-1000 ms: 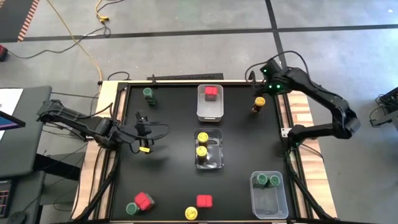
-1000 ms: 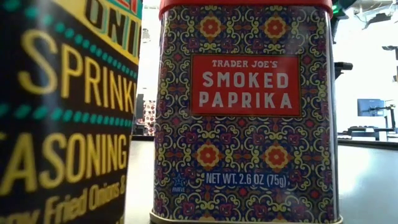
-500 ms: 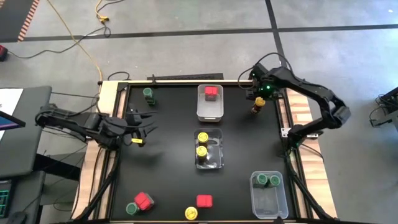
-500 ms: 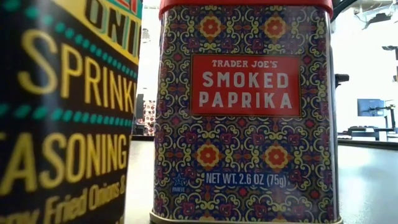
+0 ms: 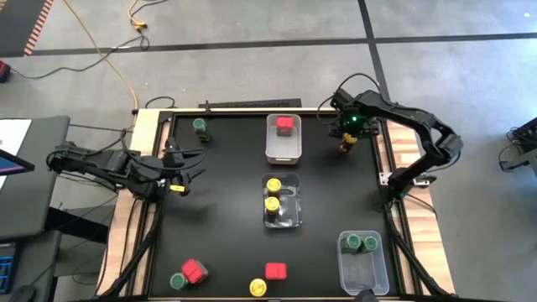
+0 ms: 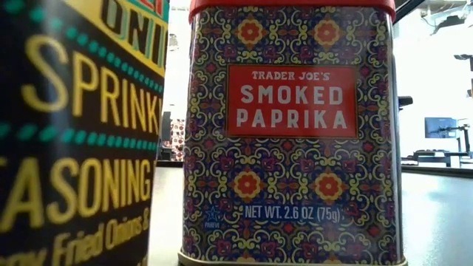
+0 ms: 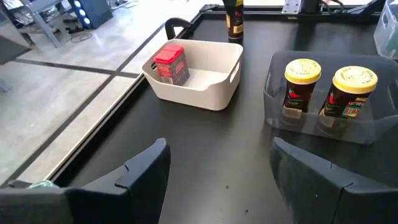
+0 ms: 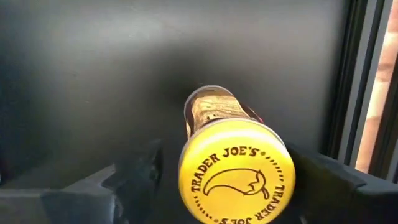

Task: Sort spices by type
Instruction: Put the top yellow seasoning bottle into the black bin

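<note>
A yellow-lidded spice jar (image 8: 236, 177) stands upright on the black table near its far right edge (image 5: 345, 148). My right gripper (image 5: 347, 132) points down over it, open, one finger on each side of the lid. My left gripper (image 7: 217, 155) is open and holds nothing, high over the table's left side (image 5: 179, 165). A red tin (image 5: 285, 124) sits in the white bin (image 5: 283, 153). Two yellow jars (image 5: 273, 194) stand in the middle clear bin (image 5: 289, 220), and two green jars (image 5: 362, 243) in the near-right clear bin (image 5: 362, 277).
A green jar (image 5: 200, 126) stands loose at the far left. Near the front edge are a red tin (image 5: 194, 270), a green jar (image 5: 177, 282), another red tin (image 5: 275, 270) and a yellow jar (image 5: 258, 288). The last two fill the low view (image 6: 292, 133).
My right gripper has come down and toward the near side, from the far right corner onto the yellow jar, turning at the wrist. My left gripper has drawn back toward the table's left edge.
</note>
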